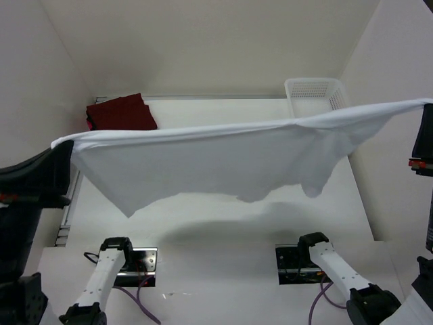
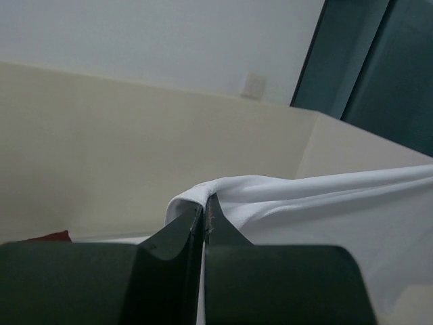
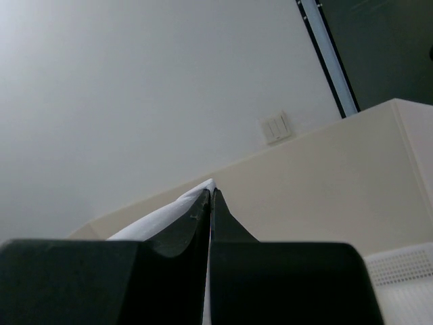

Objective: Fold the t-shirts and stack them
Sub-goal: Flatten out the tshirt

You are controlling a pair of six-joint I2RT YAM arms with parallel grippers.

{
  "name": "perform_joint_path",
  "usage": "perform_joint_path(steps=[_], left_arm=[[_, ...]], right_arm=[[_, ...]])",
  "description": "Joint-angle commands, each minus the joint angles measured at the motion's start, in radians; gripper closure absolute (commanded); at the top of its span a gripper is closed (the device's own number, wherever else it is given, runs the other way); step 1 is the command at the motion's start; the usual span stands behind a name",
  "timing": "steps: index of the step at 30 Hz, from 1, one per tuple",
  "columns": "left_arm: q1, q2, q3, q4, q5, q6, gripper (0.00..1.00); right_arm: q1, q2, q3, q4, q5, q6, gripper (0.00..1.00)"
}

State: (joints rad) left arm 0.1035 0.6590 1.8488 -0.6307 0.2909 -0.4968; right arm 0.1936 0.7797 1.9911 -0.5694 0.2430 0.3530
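The white t-shirt (image 1: 216, 162) hangs stretched in the air across the whole table, held at both ends. My left gripper (image 1: 66, 145) is shut on its left end, raised high at the left; in the left wrist view the cloth (image 2: 304, 203) bulges out of the shut gripper (image 2: 204, 200). My right gripper (image 1: 426, 107) is shut on the right end, high at the right edge; in the right wrist view a bit of white cloth (image 3: 169, 206) shows at the gripper (image 3: 211, 189). A stack of folded dark red t-shirts (image 1: 122, 114) lies at the table's back left.
A white plastic mesh basket (image 1: 315, 95) stands at the back right, partly behind the hanging shirt. Walls close in the table on the left, back and right. The arm bases (image 1: 115, 252) (image 1: 312, 249) sit at the near edge.
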Motion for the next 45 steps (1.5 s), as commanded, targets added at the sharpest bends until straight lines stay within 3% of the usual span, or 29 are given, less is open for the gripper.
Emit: perform_joint_path(steps=[1, 9, 12, 21, 27, 34, 45], left_arm=[[-0.019, 0.007, -0.065, -0.014, -0.161, -0.014, 1.00], [-0.019, 0.091, -0.424, 0.150, -0.139, -0.035, 1.00], [-0.019, 0.100, -0.557, 0.207, -0.139, -0.035, 1.00], [-0.019, 0.159, -0.905, 0.326, -0.163, 0.035, 1.00], [-0.019, 0.315, -0.933, 0.359, -0.251, 0.035, 1.00], [-0.010, 0.537, -0.874, 0.430, -0.260, 0.026, 1.00], [-0.010, 0.915, -0.608, 0.473, -0.294, 0.069, 1.00]], right_arm=[[-0.005, 0.039, -0.035, -0.035, 0.028, -0.025, 1.00], [-0.005, 0.085, -0.364, 0.052, 0.087, 0.014, 1.00], [-0.005, 0.076, -0.572, 0.111, 0.087, 0.066, 1.00], [-0.005, 0.109, -1.003, 0.282, 0.021, 0.180, 1.00], [-0.005, 0.259, -1.045, 0.373, 0.007, 0.195, 1.00], [-0.005, 0.452, -0.943, 0.442, 0.004, 0.190, 1.00], [-0.005, 0.796, -0.682, 0.514, 0.032, 0.164, 1.00]])
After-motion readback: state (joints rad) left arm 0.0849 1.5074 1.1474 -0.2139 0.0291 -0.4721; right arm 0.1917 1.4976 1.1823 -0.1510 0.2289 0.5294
